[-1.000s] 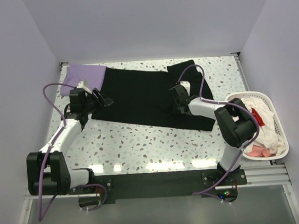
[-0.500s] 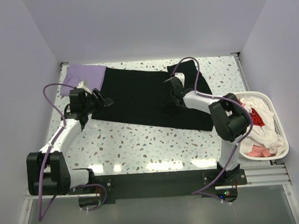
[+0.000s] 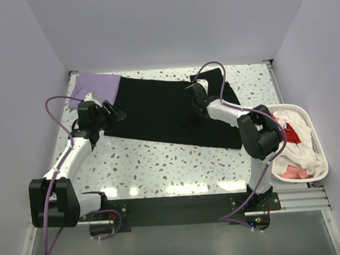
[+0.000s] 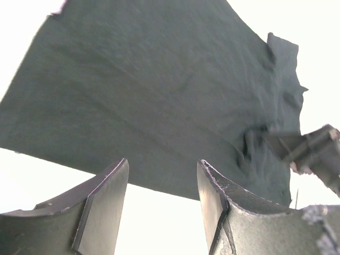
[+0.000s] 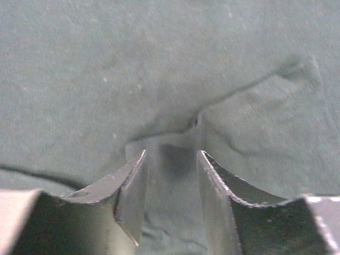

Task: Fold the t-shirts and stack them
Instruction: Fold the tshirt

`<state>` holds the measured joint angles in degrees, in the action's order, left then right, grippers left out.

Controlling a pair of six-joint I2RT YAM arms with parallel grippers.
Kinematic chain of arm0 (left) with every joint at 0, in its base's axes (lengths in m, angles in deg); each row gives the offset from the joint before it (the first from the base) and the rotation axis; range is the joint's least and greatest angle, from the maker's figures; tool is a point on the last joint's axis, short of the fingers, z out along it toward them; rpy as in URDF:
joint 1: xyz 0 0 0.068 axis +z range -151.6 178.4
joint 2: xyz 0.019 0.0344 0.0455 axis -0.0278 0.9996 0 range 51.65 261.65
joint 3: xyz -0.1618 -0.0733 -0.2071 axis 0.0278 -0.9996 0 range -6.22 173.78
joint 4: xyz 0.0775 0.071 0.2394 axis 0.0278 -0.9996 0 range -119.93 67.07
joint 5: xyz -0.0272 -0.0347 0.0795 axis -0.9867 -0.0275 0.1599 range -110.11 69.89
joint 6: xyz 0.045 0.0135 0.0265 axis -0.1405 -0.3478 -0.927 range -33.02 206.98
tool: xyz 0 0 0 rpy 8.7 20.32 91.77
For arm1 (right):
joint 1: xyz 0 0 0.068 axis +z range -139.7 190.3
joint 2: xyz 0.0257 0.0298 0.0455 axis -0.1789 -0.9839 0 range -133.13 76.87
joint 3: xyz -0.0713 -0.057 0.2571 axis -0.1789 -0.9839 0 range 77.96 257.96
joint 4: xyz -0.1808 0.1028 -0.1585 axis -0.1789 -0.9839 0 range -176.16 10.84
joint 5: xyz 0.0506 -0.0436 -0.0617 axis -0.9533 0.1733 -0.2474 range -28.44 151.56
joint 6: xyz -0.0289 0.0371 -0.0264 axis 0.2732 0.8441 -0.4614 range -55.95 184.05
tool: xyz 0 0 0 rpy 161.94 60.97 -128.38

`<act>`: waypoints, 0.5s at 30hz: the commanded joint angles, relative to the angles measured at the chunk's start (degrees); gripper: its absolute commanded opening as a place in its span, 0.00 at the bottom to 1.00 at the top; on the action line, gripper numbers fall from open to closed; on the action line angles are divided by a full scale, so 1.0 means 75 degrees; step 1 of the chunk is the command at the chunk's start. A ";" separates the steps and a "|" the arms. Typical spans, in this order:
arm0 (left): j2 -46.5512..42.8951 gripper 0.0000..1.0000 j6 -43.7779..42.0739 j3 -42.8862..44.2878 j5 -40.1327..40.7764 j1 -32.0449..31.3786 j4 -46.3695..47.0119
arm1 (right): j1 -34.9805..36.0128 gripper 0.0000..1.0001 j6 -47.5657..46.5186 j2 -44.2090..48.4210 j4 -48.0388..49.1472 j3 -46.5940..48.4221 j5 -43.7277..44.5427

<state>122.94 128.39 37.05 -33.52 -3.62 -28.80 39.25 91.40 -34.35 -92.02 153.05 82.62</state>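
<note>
The black t-shirt [image 3: 157, 108] lies spread flat across the back of the table, and it fills the left wrist view [image 4: 159, 90] and the right wrist view [image 5: 106, 64]. The pale lavender t-shirt [image 3: 93, 86] lies at the back left, partly under the black shirt's left end. My left gripper [image 3: 115, 114] is open and empty, and hovers over the black shirt's near left edge [image 4: 162, 180]. My right gripper [image 3: 194, 96] is on the black shirt near its right sleeve. Its jaws are apart around a raised fold of black cloth [image 5: 172, 159].
A white plastic basket [image 3: 318, 137] with white, pink and red garments stands at the table's right edge. The speckled tabletop [image 3: 160, 163] lies bare in front of the black shirt. Walls close in the left, back and right sides.
My right gripper has moved up and back across the black shirt toward the right sleeve. My left gripper has barely shifted. The shirts' outlines look the same.
</note>
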 commanded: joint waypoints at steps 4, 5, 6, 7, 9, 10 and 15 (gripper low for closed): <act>-0.0704 0.57 0.1039 -0.0588 0.2159 0.0105 -0.0448 | -0.0063 0.50 0.0653 0.1492 -0.0710 -0.0624 -0.0323; -0.0727 0.56 0.1169 -0.0670 0.2348 0.0152 -0.0518 | -0.0063 0.50 0.0735 0.1702 -0.0769 -0.0764 -0.0416; -0.0762 0.56 0.1275 -0.0822 0.2501 0.0187 -0.0600 | -0.0063 0.52 0.0898 0.2099 -0.0839 -0.1125 -0.0591; -0.0763 0.56 0.1427 -0.0916 0.2723 0.0246 -0.0589 | -0.0063 0.55 0.1004 0.2335 -0.0863 -0.1315 -0.0709; -0.0658 0.56 0.1580 -0.1162 0.2900 0.0270 -0.0495 | -0.0063 0.56 0.1273 0.2954 -0.0886 -0.1936 -0.0885; -0.0588 0.56 0.1697 -0.1245 0.2936 0.0270 -0.0402 | -0.0063 0.58 0.1379 0.3155 -0.0910 -0.2135 -0.0979; 0.0231 0.56 0.1897 -0.1456 0.2796 0.0504 0.0207 | -0.0332 0.64 0.1754 0.4234 -0.1027 -0.3272 -0.1225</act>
<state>122.05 139.97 26.84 -14.92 -0.78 -31.18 38.23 100.95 -6.24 -98.16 132.11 75.43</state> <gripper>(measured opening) 0.563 0.630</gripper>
